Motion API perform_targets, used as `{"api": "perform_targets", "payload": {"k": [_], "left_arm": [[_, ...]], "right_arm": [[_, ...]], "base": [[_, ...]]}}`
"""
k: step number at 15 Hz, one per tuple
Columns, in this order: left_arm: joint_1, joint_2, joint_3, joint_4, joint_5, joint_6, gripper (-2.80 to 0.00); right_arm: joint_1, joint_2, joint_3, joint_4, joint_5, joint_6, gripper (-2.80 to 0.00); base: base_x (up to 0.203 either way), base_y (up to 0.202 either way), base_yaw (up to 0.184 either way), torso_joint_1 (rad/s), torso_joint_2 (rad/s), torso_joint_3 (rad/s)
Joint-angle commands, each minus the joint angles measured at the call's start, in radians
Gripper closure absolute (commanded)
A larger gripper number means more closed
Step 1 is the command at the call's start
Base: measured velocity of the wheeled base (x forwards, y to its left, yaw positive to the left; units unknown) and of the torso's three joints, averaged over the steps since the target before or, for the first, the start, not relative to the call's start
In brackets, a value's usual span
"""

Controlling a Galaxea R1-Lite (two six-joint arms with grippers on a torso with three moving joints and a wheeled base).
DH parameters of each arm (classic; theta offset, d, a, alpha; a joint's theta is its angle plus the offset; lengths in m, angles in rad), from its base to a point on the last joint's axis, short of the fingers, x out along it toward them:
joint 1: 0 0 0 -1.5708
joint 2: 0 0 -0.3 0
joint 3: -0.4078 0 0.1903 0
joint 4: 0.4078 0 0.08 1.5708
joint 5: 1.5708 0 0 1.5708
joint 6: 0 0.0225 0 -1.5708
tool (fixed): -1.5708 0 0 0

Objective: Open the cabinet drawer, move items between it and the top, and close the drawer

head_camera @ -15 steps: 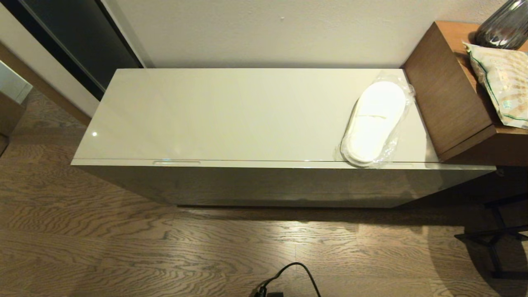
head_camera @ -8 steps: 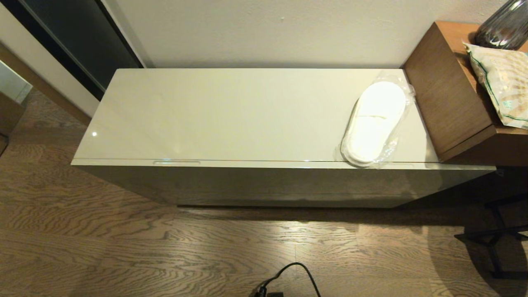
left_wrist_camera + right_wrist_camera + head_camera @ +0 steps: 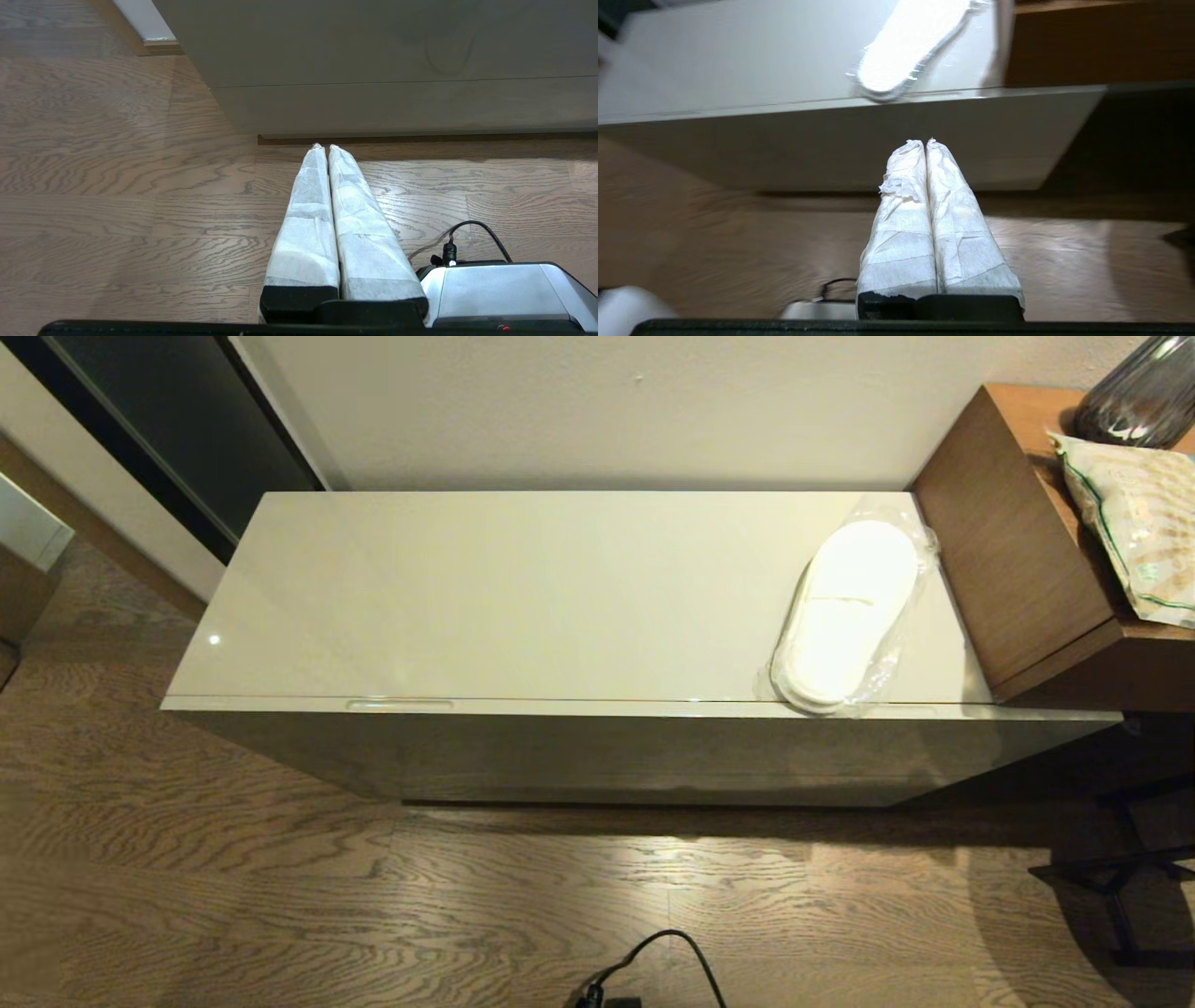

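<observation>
Both grippers hang low before the cabinet, jaws clenched on nothing: the left gripper over the wooden floor, the right gripper facing the cabinet front. One bagged pair of slippers lies at the right end of the top, beside the brown side unit. The cabinet drawer sits closed.

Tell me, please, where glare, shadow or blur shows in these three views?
Head view: sharp, a small glare spot on the top, deep shadow on the floor under the cabinet. Left wrist view: sharp and evenly lit around the left gripper. Right wrist view: smeared, the slippers blown out white above the right gripper.
</observation>
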Motion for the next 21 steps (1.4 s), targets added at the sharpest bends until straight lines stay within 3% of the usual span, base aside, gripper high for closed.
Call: {"api": "perform_targets", "payload": {"k": [1, 4, 7, 10, 11, 13, 15, 17, 21], "left_arm": [[-0.001, 0.001, 0.002, 0.000, 0.000, 0.000, 0.00], [-0.001, 0.001, 0.002, 0.000, 0.000, 0.000, 0.00], [-0.001, 0.001, 0.000, 0.000, 0.000, 0.000, 0.00], [0.000, 0.001, 0.001, 0.000, 0.000, 0.000, 0.00], [0.001, 0.001, 0.000, 0.000, 0.000, 0.000, 0.00], [-0.001, 0.001, 0.001, 0.000, 0.000, 0.000, 0.00], [0.001, 0.001, 0.000, 0.000, 0.000, 0.000, 0.00], [0.000, 0.001, 0.001, 0.000, 0.000, 0.000, 0.00], [0.000, 0.001, 0.001, 0.000, 0.000, 0.000, 0.00]], "right_arm": [[0.001, -0.036, 0.189, -0.139, -0.006, -0.073, 0.00], [0.001, -0.045, 0.428, -0.321, 0.076, -0.180, 0.00], [0.001, -0.061, 0.617, -0.468, 0.093, -0.242, 0.00], [0.001, -0.073, 0.547, -0.278, 0.044, -0.118, 0.00], [0.001, -0.075, 0.549, -0.304, 0.043, -0.128, 0.00], [0.001, -0.079, 0.563, -0.351, 0.021, -0.235, 0.00], [0.001, -0.079, 0.574, -0.359, -0.125, -0.240, 0.00], [0.001, -0.079, 0.584, -0.343, -0.078, -0.225, 0.00], [0.001, -0.079, 0.575, -0.287, -0.083, -0.205, 0.00]], "base": [[0.000, 0.000, 0.000, 0.000, 0.00, 0.000], [0.000, 0.000, 0.000, 0.000, 0.00, 0.000], [0.000, 0.000, 0.000, 0.000, 0.00, 0.000], [0.000, 0.000, 0.000, 0.000, 0.00, 0.000], [0.000, 0.000, 0.000, 0.000, 0.00, 0.000], [0.000, 0.000, 0.000, 0.000, 0.00, 0.000], [0.000, 0.000, 0.000, 0.000, 0.00, 0.000], [0.000, 0.000, 0.000, 0.000, 0.00, 0.000], [0.000, 0.000, 0.000, 0.000, 0.00, 0.000]]}}
